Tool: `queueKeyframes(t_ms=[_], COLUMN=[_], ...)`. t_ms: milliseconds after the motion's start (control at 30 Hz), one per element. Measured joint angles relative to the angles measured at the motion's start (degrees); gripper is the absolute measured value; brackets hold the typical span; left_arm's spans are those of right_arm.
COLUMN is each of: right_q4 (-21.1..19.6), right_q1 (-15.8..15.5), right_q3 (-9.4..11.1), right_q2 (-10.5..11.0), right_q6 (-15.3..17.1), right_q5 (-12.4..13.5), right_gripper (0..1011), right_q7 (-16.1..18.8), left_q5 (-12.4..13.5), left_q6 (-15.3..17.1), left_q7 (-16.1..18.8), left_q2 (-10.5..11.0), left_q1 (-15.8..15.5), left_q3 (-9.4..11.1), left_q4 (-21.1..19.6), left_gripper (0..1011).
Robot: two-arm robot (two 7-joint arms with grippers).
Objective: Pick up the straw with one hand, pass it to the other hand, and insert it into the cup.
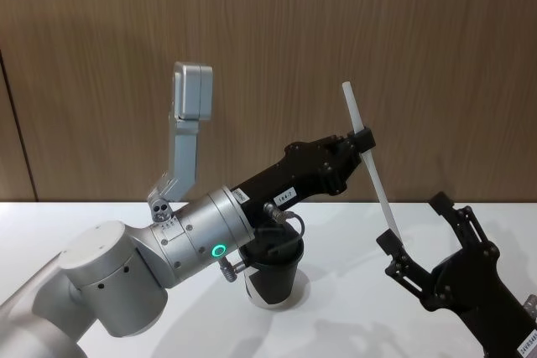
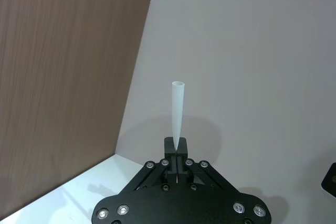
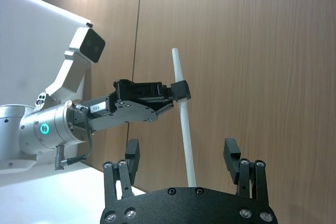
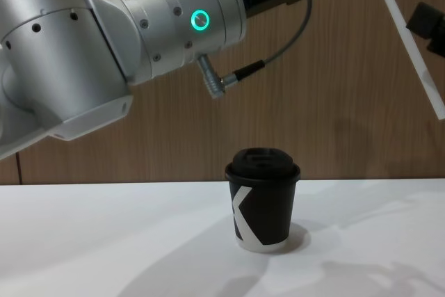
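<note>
The white straw [image 1: 371, 161] hangs tilted in the air above the table, with my left gripper [image 1: 365, 137] shut on its upper part. In the left wrist view the straw [image 2: 177, 108] sticks out from between the closed fingers [image 2: 169, 145]. My right gripper [image 1: 415, 224] stands open at the lower right, around the straw's lower end. In the right wrist view the straw [image 3: 186, 140] runs between its two spread fingers [image 3: 132, 153] without touching either. The black cup [image 4: 263, 199] with its domed lid stands upright on the table, partly hidden behind my left wrist in the head view [image 1: 273, 278].
The bulky silver left arm [image 4: 139, 26] with its green ring and grey cable reaches across above the cup. A white table [image 4: 104, 241] spreads around the cup. Behind it rises a brown wood-panel wall [image 1: 377, 23].
</note>
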Motion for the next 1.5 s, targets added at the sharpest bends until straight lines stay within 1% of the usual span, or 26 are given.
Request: queueKeyframes(t_ms=[1500], right_q4=[0.0], right_q1=[0.0], right_q3=[0.0], right_q2=[0.0], right_q6=[0.0], right_q5=[0.0], right_gripper=[1001], right_q7=[0.0], left_q5=[0.0], left_q6=[0.0], left_q7=[0.0], left_q2=[0.0], left_q1=[0.0], left_q3=[0.0], left_q4=[0.0], left_gripper=[7])
